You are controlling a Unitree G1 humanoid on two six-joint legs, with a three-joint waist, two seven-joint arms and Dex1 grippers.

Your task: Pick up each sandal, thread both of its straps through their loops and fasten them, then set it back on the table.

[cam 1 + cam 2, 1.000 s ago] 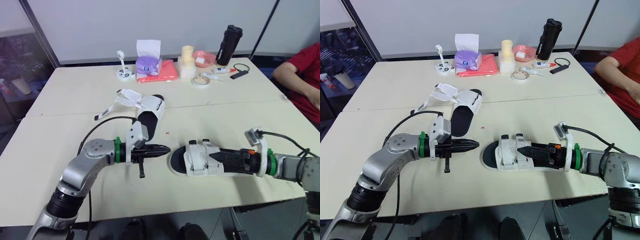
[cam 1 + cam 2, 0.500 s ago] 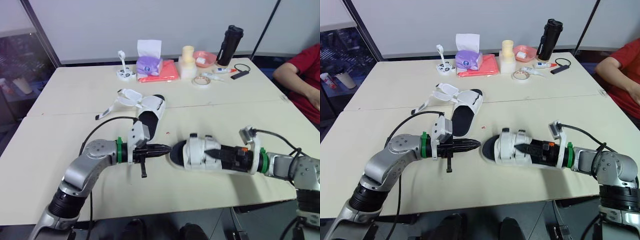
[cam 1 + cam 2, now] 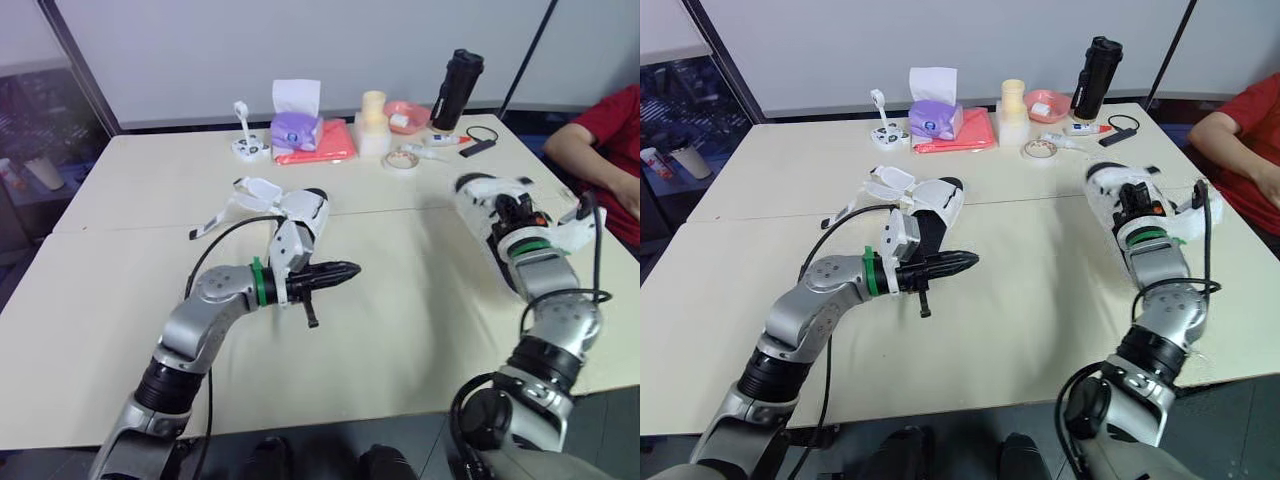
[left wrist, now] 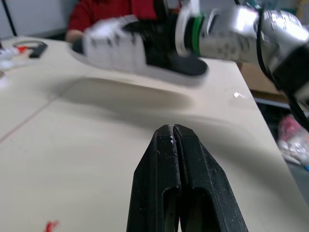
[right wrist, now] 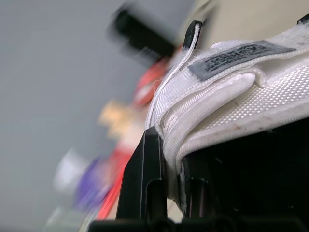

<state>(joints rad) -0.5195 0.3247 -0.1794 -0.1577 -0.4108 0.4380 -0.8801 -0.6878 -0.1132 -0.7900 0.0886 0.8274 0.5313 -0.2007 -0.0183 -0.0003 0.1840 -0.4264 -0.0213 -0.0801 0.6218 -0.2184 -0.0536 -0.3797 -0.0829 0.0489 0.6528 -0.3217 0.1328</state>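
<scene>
You are in what looks like an office or meeting room. Two pale tables [image 3: 420,330] are pushed together edge to edge, with a plain white wall panel [image 3: 300,40] behind them. Well beyond your left gripper [image 3: 350,268], desk clutter lines the far edge: a purple tissue box [image 3: 297,130], a flat red item [image 3: 318,142], a roll of tape [image 3: 403,160] and a tall black bottle [image 3: 458,90]. Near your right gripper [image 3: 512,212], on its outer side, a person in a red sleeve [image 3: 605,125] sits at the table.

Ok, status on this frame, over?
Left gripper shut, empty, above the table. Right gripper shut on white sandal by its strap, held off the table. Second sandal flat behind left gripper, strap loose.
</scene>
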